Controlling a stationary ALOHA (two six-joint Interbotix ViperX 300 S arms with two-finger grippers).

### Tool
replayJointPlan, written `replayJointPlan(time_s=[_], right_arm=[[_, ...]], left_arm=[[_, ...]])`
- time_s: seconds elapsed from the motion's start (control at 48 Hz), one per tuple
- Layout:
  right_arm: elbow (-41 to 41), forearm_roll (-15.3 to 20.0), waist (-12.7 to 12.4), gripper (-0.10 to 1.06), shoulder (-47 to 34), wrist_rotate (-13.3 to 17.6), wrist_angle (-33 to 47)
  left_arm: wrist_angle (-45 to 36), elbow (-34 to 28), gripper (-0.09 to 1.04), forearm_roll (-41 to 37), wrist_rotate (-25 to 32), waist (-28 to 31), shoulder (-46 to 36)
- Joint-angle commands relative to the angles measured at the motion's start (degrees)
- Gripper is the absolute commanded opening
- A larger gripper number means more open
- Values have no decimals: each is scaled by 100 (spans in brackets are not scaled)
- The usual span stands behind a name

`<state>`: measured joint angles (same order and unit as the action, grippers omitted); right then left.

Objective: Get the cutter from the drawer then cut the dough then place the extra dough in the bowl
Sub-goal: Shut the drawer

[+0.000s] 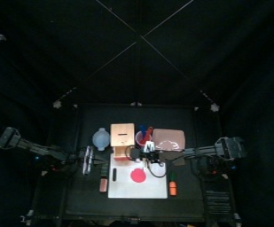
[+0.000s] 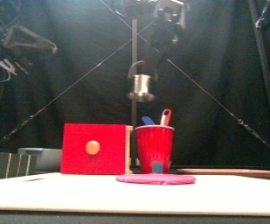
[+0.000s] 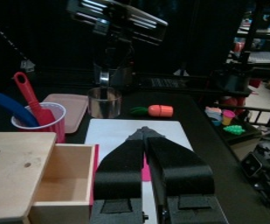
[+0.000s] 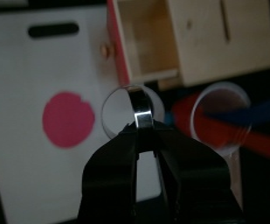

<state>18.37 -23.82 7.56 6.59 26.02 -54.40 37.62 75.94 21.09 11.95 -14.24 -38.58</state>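
Observation:
The round metal cutter (image 2: 141,86) hangs by its wire handle high up behind the pink dough disc (image 2: 155,179). My right gripper (image 4: 143,125) is shut on that handle, and the cutter's ring (image 4: 135,109) shows just past its jaws. The dough (image 1: 138,176) lies flat on the white cutting board (image 1: 151,191). The wooden box (image 1: 123,133) stands behind the board with its red drawer (image 3: 61,171) pulled out and empty. My left gripper (image 3: 144,133) is shut on nothing, left of the board near the drawer. The blue-grey bowl (image 1: 101,138) sits left of the box.
A red cup (image 2: 155,149) with a blue and a red toy knife stands right of the box, with the pink tray (image 1: 168,139) beyond it. One orange toy food (image 1: 104,184) lies left of the board, another (image 1: 172,188) at its right edge.

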Motion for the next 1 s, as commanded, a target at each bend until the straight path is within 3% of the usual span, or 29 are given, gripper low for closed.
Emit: replayJointPlan(time_s=[0.021,0.188,0.312,0.5,0.708,1.0], right_arm=[[686,-290,396,51,598,721,220],[1591,-659,791,51,905,1863,677],[2101,-765,932,51,905,2285,1213],[2505,-756,905,51,747,2294,2109],[2610,-756,870,53,439,2364,2188],[2549,-782,896,84,79,2347,2162]], left_arm=[[26,-114,38,53,9,88,88],[26,-158,38,141,9,202,220],[35,-202,38,176,9,272,272],[26,-308,38,176,18,387,281],[26,-369,38,176,9,510,281],[26,-378,38,193,0,562,281]])
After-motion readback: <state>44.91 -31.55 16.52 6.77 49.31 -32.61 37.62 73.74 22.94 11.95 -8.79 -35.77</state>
